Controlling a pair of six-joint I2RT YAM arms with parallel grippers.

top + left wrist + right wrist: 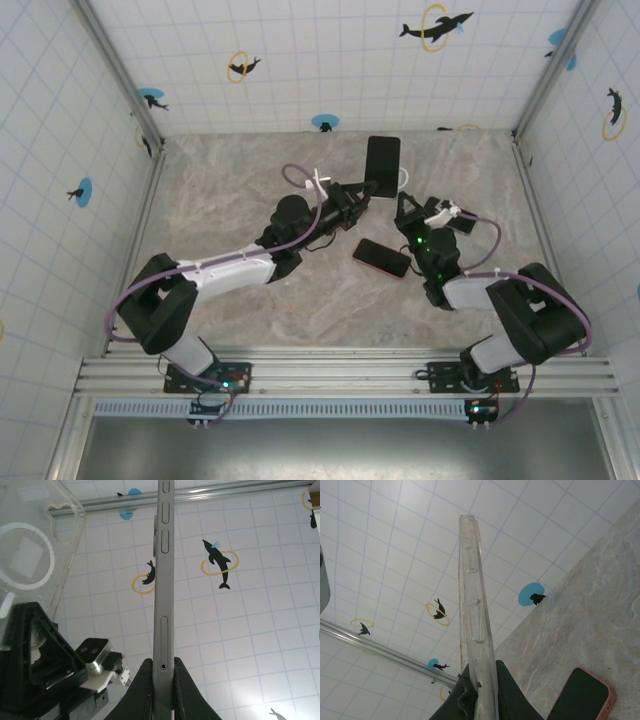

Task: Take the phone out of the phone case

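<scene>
grey phone (pixel 162 605) pinched edge-on by left hand (pixel 161 664), clear case (pixel 471 590) by right hand (pixel 481 669), apart

walls (pixel 330 60): white tiles, dolphin decals (pixel 436 26) | table (pixel 230 190): beige marble | front rail (pixel 340 375): aluminium

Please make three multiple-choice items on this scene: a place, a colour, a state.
1. Where lies the cased phone? A: on the table, between the arms. B: on the metal rail. C: against the back wall.
2. Its case is: A blue. B pink. C green.
3. The grey phone in the left tool is: A out of the clear case. B inside it. C flat on the table.
Answers: 1 A, it rests on the marble; 2 B, pink rim in the right wrist view; 3 A, the right tool holds the case apart.
</scene>
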